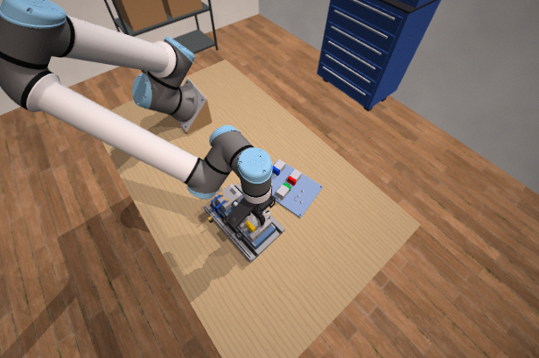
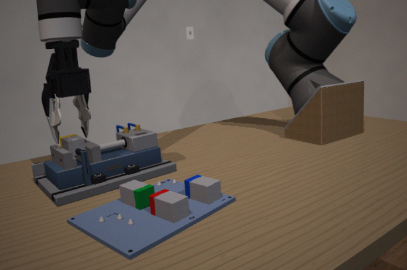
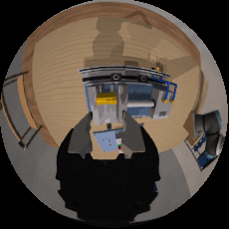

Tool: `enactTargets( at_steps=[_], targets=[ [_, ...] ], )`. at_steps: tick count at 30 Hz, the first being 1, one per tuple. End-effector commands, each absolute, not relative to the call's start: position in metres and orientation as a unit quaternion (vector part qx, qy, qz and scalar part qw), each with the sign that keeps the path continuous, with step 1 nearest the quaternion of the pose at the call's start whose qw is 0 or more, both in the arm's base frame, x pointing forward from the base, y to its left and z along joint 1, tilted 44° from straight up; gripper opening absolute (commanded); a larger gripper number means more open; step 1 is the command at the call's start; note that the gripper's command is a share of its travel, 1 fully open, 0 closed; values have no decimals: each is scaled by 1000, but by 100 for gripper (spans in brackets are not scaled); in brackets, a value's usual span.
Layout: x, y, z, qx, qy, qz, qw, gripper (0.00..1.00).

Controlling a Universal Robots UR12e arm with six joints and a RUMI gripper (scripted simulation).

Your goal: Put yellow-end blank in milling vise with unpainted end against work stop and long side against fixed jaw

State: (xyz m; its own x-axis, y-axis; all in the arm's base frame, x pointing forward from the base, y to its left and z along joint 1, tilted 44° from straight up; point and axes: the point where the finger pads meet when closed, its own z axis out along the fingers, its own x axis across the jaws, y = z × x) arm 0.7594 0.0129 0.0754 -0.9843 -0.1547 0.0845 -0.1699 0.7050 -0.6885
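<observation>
The blank with the yellow end point(image 2: 72, 143) point(image 1: 250, 226) point(image 3: 106, 100) lies in the blue milling vise point(image 2: 109, 163) point(image 1: 264, 240) point(image 3: 135, 96), between the fixed jaw point(image 2: 61, 157) and the moving jaw point(image 2: 93, 151). Its yellow end points to the far side in the exterior view. My gripper point(image 2: 70, 136) point(image 1: 255, 220) point(image 3: 107, 111) is open. It hangs just over the blank, with one fingertip on each side and a gap to it. The work stop is too small to make out behind the blue post point(image 2: 84, 166).
A light blue plate point(image 2: 132, 237) point(image 1: 308, 199) lies beside the vise. It bears the green-ended blank point(image 2: 136, 193), the red-ended blank point(image 2: 169, 205), the blue-ended blank point(image 2: 204, 189) and small pegs. The arm's wooden wedge base point(image 2: 327, 117) stands at the back right.
</observation>
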Motion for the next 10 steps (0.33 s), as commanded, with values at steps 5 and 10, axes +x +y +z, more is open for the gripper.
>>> enactTargets(
  at_steps=[5, 10],
  targets=[
    [759, 24, 87, 88, -923, 374, 10, 40],
    [759, 32, 96, 88, -923, 374, 10, 40]
  ],
)
